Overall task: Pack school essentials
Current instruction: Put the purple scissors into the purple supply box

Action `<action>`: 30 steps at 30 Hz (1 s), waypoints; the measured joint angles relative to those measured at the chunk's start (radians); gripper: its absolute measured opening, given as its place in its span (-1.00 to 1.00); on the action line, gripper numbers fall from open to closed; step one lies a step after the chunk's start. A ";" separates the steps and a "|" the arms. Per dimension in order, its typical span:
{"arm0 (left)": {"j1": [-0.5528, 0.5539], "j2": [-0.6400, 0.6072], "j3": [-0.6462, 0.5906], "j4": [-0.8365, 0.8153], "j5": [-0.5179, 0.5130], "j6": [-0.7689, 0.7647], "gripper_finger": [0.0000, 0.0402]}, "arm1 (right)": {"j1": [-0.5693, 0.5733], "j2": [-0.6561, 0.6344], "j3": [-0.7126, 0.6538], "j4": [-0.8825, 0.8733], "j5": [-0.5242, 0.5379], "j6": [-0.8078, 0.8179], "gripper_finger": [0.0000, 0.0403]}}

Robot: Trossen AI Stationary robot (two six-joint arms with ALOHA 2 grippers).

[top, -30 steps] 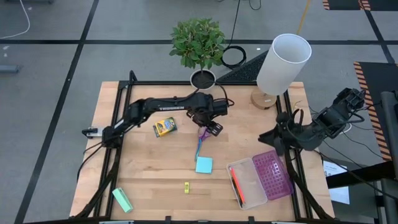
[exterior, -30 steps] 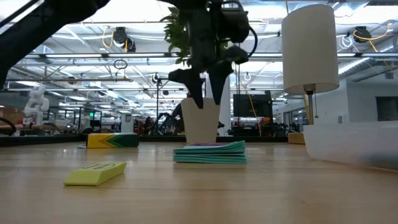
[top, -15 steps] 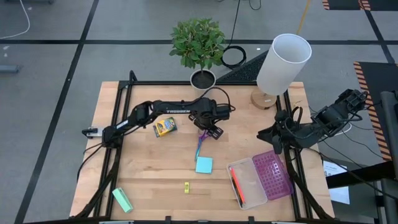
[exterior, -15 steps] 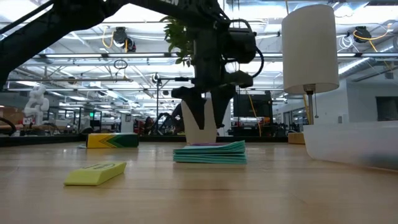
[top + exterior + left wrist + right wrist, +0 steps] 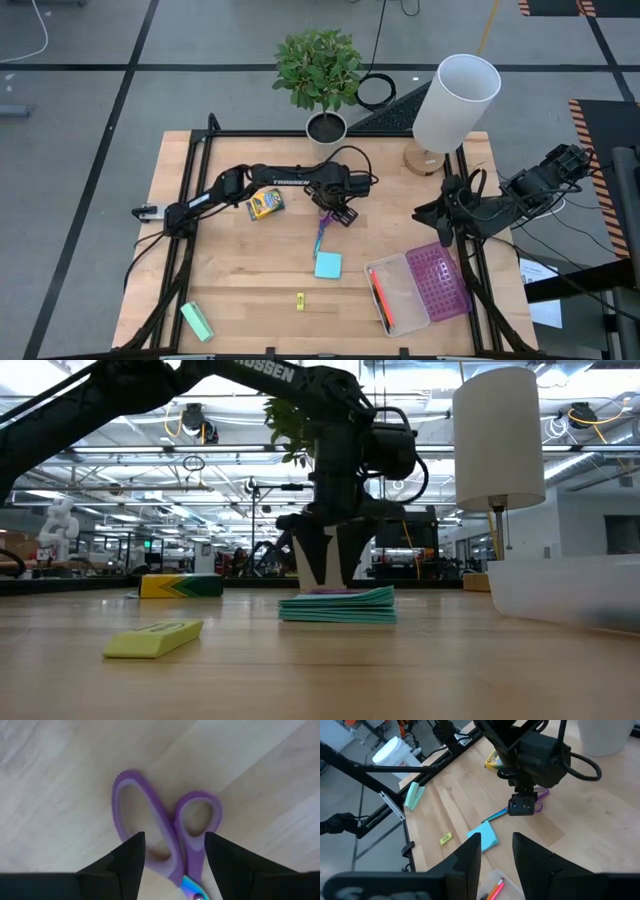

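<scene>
High view: my left pincer (image 5: pixel 337 209) hangs over the table's middle, above the purple-handled scissors (image 5: pixel 322 232).
Left pincer: wide, fingers (image 5: pixel 129 861) straddling the scissor handles, not gripping.
Scissors: flat on the wood, blades touching the sticky-note pad (image 5: pixel 328 265).
Right pincer (image 5: pixel 437 226): partly open, waiting at the table's right edge beside the clear case (image 5: pixel 412 290).

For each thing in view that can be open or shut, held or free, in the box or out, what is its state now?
Left gripper: open, low over the scissors' handles.
Right gripper: open, waiting at the table's right edge.
Scissors: blades shut, flat on the table, not held.
Plastic box: open, pencils inside.
Crayon box: shut, on the table.
Sticky-note pad: on the table.
</scene>
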 joint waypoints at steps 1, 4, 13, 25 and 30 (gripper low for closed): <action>0.000 0.002 0.000 0.012 -0.009 0.000 0.03 | 0.000 0.000 0.000 0.000 0.000 -0.003 -0.47; 0.000 0.004 -0.004 0.030 -0.016 -0.005 0.03 | 0.000 0.000 0.000 -0.001 0.000 -0.014 -0.47; -0.004 0.007 -0.069 0.063 -0.017 -0.004 0.03 | 0.000 0.000 0.000 0.000 0.000 -0.018 -0.47; -0.039 0.004 -0.096 0.131 -0.057 0.035 -0.41 | 0.000 0.000 0.000 0.000 0.000 -0.002 -0.47; -0.049 0.004 -0.096 0.138 -0.060 0.037 -0.59 | 0.000 0.000 0.000 0.004 0.000 0.004 -0.47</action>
